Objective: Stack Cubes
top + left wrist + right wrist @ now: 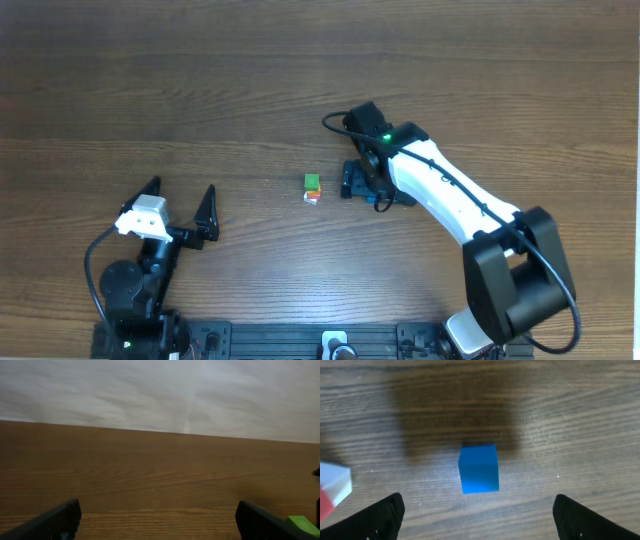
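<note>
Desk from above: wood grain all over. The left tool sits low at the left side with its fingers spread wide and nothing between them. The right arm reaches in from the right, and the right tool is near the middle. A green cube sits just left of that tool, apart from it. Orange, red and white cubes are tight against the green one. I can't tell for sure which rests on which.

Left wrist view: both black fingers stand far apart, tool open and holding nothing. Bare desk runs out to a pale wall. One corner of the green cube pokes out behind the far finger.

Right wrist view: the blue cube is flat on the desk and centred ahead of the gap, touching neither finger. The right tool's fingers are wide open and empty. The red and white cubes sit off to one side, well apart from the blue one.
</note>
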